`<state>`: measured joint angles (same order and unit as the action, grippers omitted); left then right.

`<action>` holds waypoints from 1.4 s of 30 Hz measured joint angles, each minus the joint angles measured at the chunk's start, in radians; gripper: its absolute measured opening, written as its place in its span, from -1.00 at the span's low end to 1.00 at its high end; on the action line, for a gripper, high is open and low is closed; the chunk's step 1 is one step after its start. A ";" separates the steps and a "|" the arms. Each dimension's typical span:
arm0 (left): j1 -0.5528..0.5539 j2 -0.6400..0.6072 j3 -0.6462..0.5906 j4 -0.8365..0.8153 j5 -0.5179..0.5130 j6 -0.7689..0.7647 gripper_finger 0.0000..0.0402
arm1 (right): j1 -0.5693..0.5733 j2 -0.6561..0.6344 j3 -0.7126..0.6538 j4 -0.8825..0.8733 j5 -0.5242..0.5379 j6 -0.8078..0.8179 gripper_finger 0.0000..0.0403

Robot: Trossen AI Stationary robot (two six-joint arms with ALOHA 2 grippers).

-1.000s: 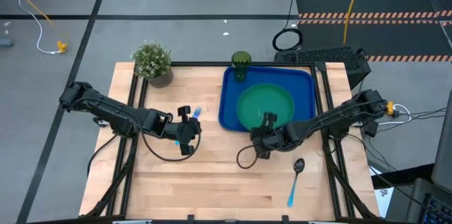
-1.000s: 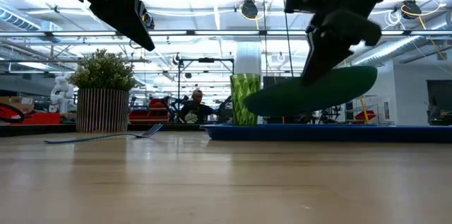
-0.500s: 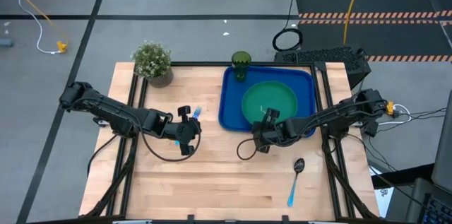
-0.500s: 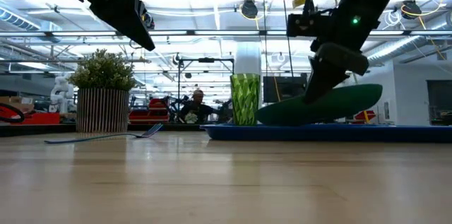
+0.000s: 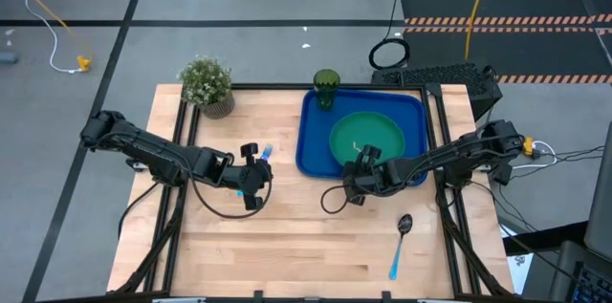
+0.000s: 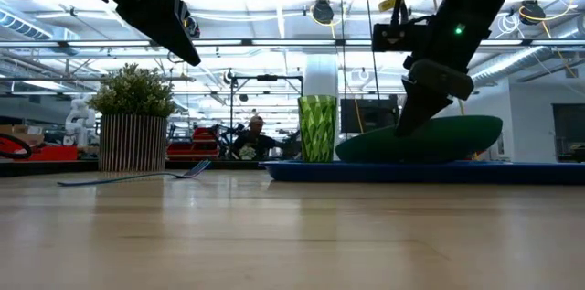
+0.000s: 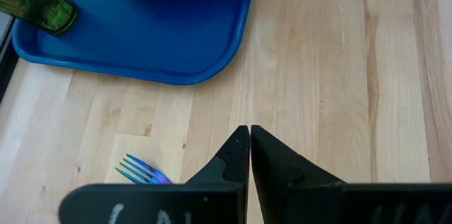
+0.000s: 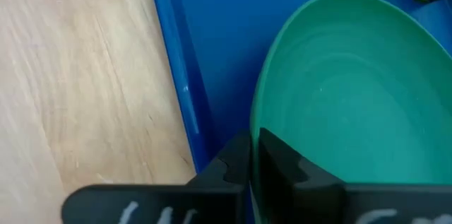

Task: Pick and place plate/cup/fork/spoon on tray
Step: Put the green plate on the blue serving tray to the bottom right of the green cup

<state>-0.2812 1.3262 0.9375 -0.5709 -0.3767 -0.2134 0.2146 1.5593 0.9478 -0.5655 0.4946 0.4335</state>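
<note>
Your left pincer (image 5: 251, 177) hangs pressed together above the fork (image 5: 265, 152), handle pointing away from the tray (image 5: 312, 155). Your right pincer (image 5: 360, 155) pinches the plate (image 5: 378, 135) rim, plate on tray.

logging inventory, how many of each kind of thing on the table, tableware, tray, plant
plate: 1
cup: 1
fork: 1
spoon: 1
tray: 1
plant: 1
total: 6

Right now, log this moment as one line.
right gripper: shut on plate rim, over tray | left gripper: shut, empty, above fork | spoon: on table
</note>
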 joint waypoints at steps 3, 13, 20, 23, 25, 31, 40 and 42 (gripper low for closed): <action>0.000 0.000 0.000 0.000 0.000 -0.001 -0.90 | 0.000 0.000 0.000 0.001 0.000 0.000 -0.95; 0.000 0.000 0.000 0.000 0.000 -0.008 -0.90 | 0.000 0.000 0.000 -0.039 0.002 0.011 -0.95; 0.000 0.000 0.000 0.000 0.000 -0.010 -0.90 | 0.000 0.000 0.000 -0.056 0.003 0.032 -0.94; 0.000 0.000 0.000 0.000 0.000 -0.010 -0.90 | 0.000 0.000 0.000 -0.057 0.003 0.028 -0.92; 0.000 0.000 0.000 0.000 0.000 -0.010 -0.90 | 0.000 0.000 0.000 -0.057 0.005 0.026 -0.89; 0.000 0.000 0.000 0.000 0.000 -0.013 -0.90 | 0.000 0.000 0.000 -0.057 0.010 0.027 -0.77; 0.000 0.000 0.000 0.000 0.000 -0.013 -0.90 | 0.000 0.000 0.000 -0.057 0.005 0.037 -0.61; 0.000 0.000 0.000 0.000 0.000 -0.013 -0.90 | 0.000 0.000 0.000 -0.057 0.002 0.037 -0.60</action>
<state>-0.2811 1.3262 0.9377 -0.5713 -0.3766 -0.2264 0.2150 1.5593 0.9478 -0.6224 0.4969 0.4710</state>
